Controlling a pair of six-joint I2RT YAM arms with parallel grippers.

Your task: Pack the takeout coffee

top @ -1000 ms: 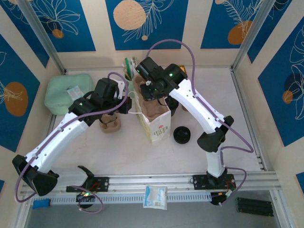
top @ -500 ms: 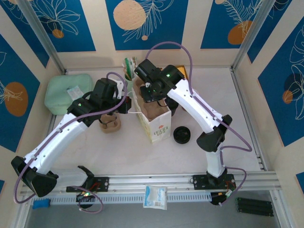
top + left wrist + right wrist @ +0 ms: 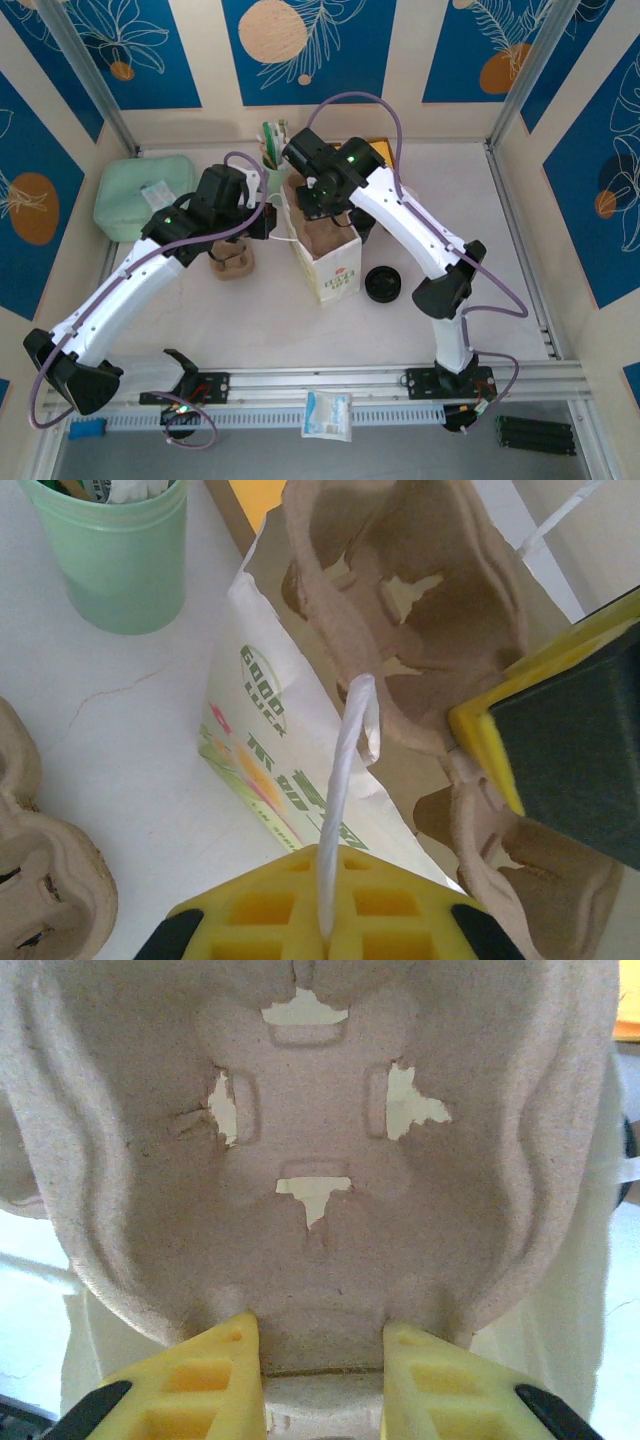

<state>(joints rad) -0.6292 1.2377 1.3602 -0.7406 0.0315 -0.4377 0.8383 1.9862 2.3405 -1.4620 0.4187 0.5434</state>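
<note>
Where the takeout coffee cup stands, and which way it points, cannot be told from these views. A moulded-pulp cup carrier [image 3: 310, 1140] is clamped at its rim between the fingers of the right gripper [image 3: 318, 1338]. It is held flat in the mouth of a paper bag [image 3: 265, 750], with its long axis along the opening. "GOOD LUCK" is printed in green on the bag's side. The bag's white twisted handle [image 3: 345, 770] is pinched in the closed left gripper [image 3: 322, 920]. A second pulp carrier [image 3: 231, 263], a black lid [image 3: 382, 283] and a green cup [image 3: 120, 560] are set around the bag. Since a second ago the right wrist has been lowered slightly, while the left arm is unchanged.
</note>
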